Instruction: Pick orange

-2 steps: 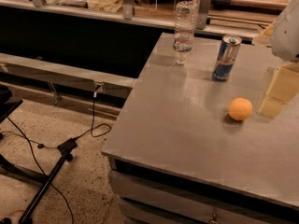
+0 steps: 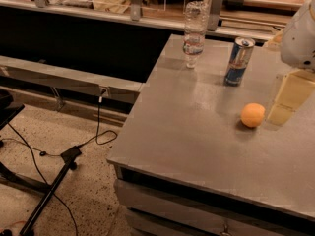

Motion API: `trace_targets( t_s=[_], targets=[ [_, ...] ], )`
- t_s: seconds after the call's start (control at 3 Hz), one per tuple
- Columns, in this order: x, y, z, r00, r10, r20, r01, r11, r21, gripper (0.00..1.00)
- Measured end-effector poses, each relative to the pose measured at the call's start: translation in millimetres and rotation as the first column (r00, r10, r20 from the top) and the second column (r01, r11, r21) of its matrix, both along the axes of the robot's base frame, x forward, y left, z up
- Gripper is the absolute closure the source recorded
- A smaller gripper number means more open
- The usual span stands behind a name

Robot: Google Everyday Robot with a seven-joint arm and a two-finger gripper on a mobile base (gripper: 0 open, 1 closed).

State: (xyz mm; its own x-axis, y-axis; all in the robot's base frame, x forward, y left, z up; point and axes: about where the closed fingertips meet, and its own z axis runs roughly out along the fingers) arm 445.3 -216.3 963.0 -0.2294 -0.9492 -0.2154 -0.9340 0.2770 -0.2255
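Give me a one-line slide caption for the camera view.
The gripper is close beside the orange on a grey table, a blue-and-silver can and a clear bottle standing farther back.

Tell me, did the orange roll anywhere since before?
No. The orange sits in the same spot, in front and to the right of the blue-and-silver drink can. The gripper hovers just right of the orange.

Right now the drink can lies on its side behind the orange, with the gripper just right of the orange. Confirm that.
Wrong: the camera view shows the drink can standing upright behind the orange; the gripper is indeed just right of it.
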Motion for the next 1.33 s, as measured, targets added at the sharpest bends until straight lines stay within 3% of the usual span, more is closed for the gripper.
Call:
trace_targets(
  t_s=[0.67, 1.33],
  targets=[
    [19.4, -0.7, -60.5, 0.9951, -0.025, -0.095, 0.026, 1.000, 0.012, 0.00],
    [23.0, -4.5, -70.9, 0.9934, -0.043, -0.106, 0.044, 0.999, 0.008, 0.00]
  ],
)
